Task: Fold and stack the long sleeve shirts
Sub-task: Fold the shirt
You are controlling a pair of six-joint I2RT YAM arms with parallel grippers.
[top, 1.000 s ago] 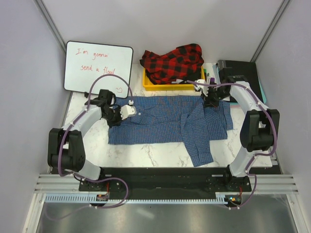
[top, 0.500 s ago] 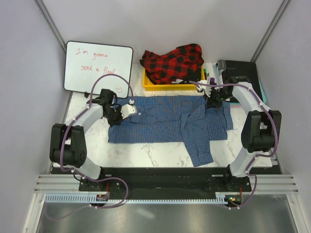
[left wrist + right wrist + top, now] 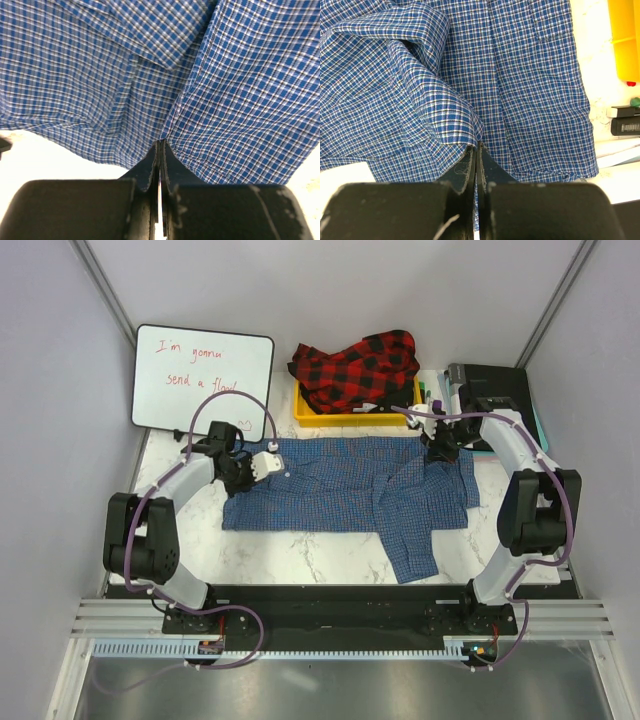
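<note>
My left gripper (image 3: 160, 144) is pressed together, its tips nipping the near edge of the blue checked shirt (image 3: 230, 100), which spreads ahead of the fingers over the white marbled table (image 3: 300, 550). My right gripper (image 3: 477, 146) is likewise pinched on a raised crease of the same shirt. The red-and-black plaid shirt (image 3: 355, 368) lies heaped in a yellow bin (image 3: 303, 412), beyond both grippers and between them.

Yellow bin (image 3: 304, 412) (mostly under red shirt (image 3: 355, 368))
</note>
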